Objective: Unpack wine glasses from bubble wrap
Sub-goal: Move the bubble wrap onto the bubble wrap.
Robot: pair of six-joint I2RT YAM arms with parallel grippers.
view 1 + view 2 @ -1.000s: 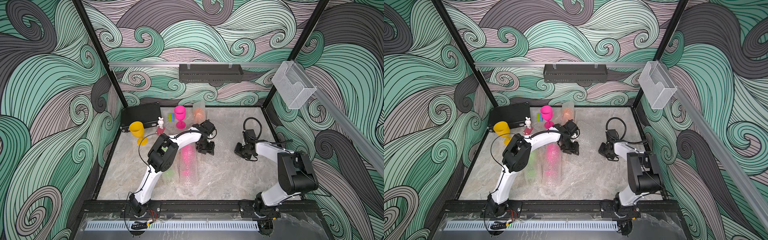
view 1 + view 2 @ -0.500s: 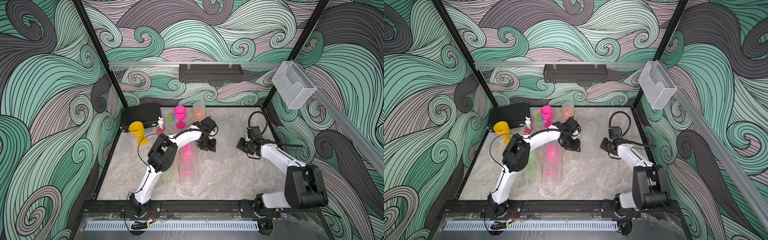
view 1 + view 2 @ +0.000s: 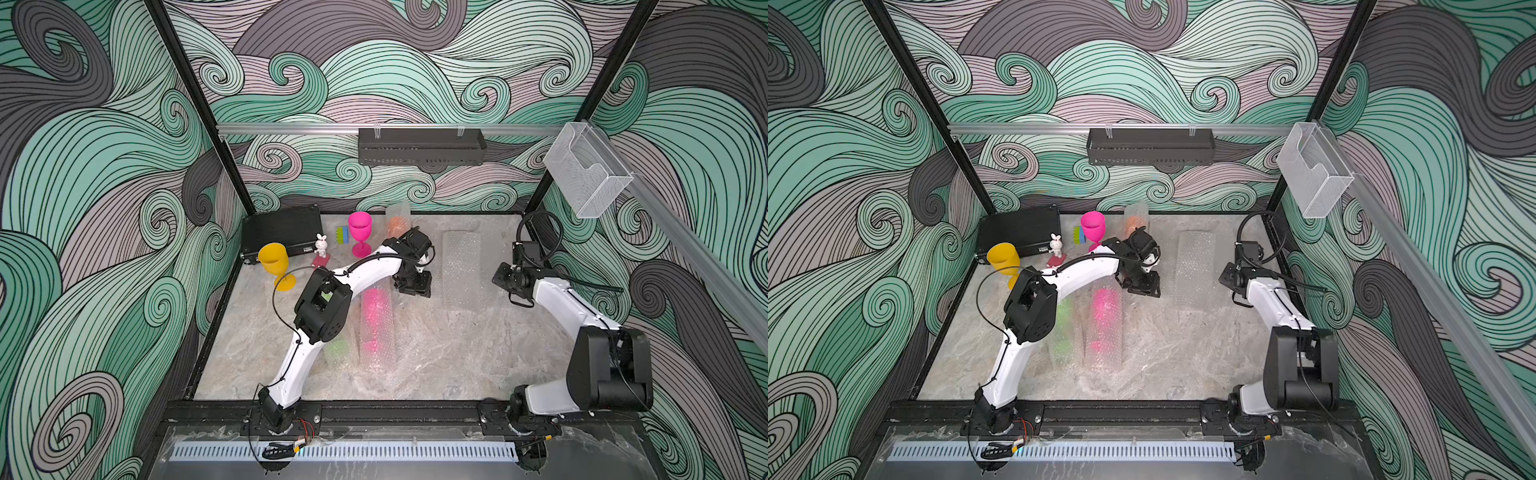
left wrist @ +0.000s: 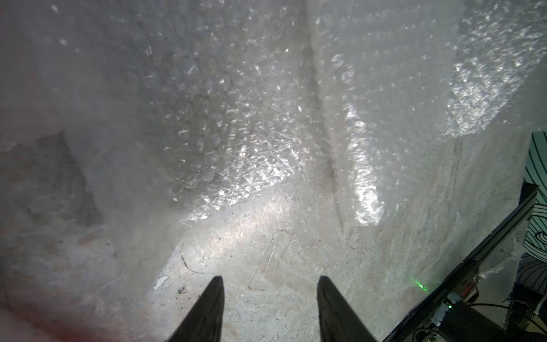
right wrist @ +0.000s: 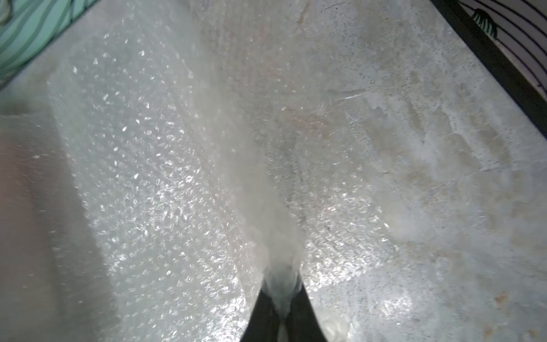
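Two wine glasses stand unwrapped at the back left: a yellow one point(image 3: 276, 264) and a hot pink one point(image 3: 360, 232). An orange glass point(image 3: 398, 224) stands upright inside bubble wrap at the back. A pink glass point(image 3: 376, 320) and a green glass point(image 3: 336, 347) lie in bubble wrap tubes in the middle. My left gripper point(image 4: 270, 279) is open and empty above bare table, at the far end of the pink tube. My right gripper point(image 5: 281, 296) is shut on a fold of a flattened bubble wrap sheet point(image 3: 461, 266), which trails from its jaws.
A black case point(image 3: 280, 232), a white rabbit figure point(image 3: 321, 245) and a green-blue block point(image 3: 343, 235) sit at the back left. A clear box point(image 3: 586, 174) hangs on the right wall rail and a black tray point(image 3: 419, 147) on the back rail.
My right gripper has moved right and toward the back wall, with its elbow swinging out to the right. The left gripper has barely moved.
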